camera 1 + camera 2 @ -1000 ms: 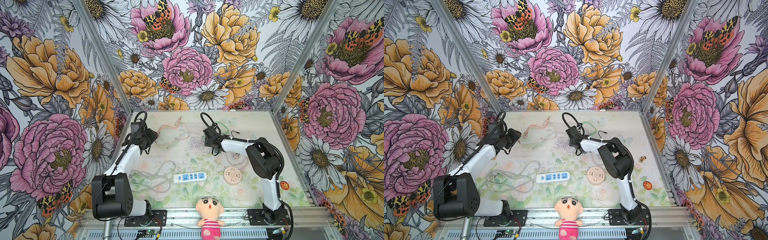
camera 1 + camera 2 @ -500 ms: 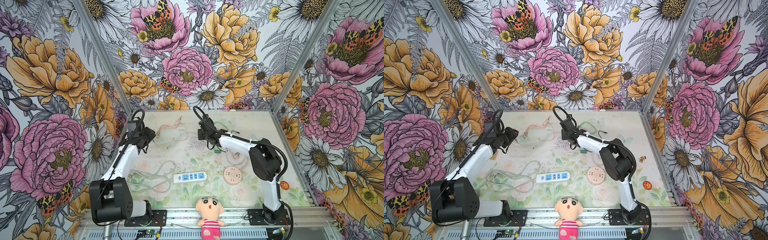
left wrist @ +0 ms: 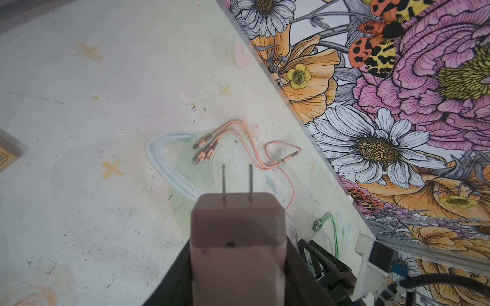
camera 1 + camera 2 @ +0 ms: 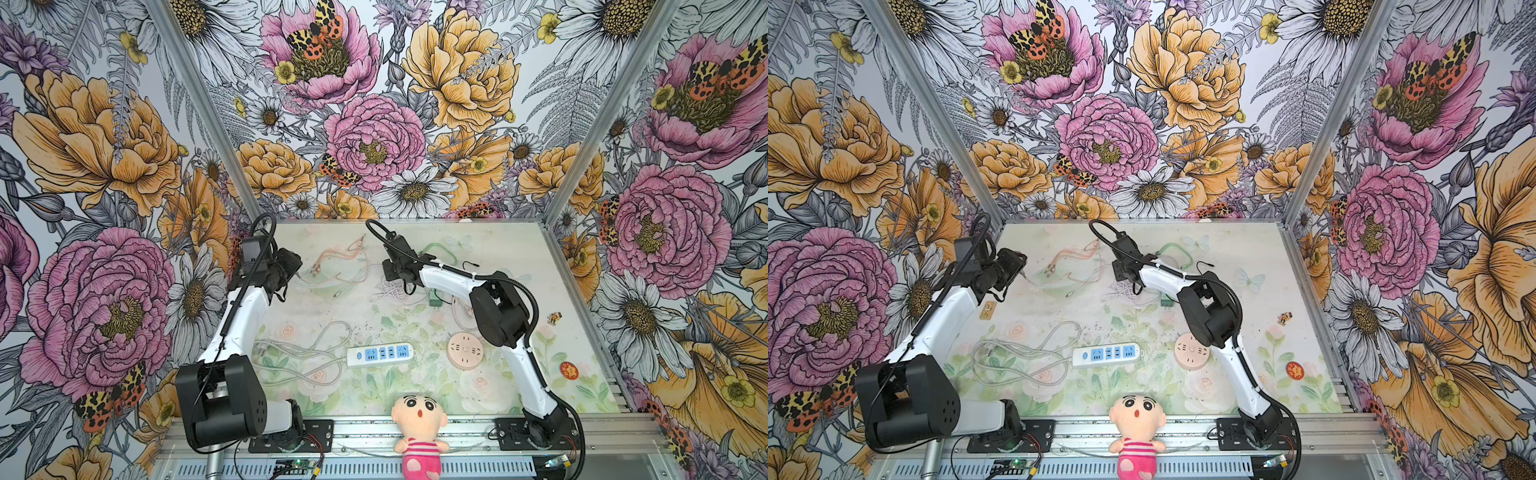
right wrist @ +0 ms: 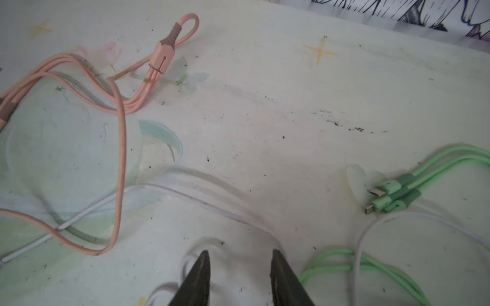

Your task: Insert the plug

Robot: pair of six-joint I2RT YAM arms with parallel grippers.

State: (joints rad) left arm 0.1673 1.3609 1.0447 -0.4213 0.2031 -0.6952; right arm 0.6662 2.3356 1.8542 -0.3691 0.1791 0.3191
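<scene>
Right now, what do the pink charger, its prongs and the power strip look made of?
The pink charger: likely moulded plastic, matte dusty pink; smooth faces, rounded edges, no glare. Its prongs: metal, two thin flat grey blades, dull. The power strip: probably hard plastic, white shell, blue socket faces; sheen unclear.

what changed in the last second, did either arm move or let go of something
The right gripper slid left in both top views and its jaws opened; nothing sits between them now, and what it released, if anything, is unclear. The left gripper shifted only slightly, still shut on the pink plug. Power strip and round socket lie unmoved.
</scene>
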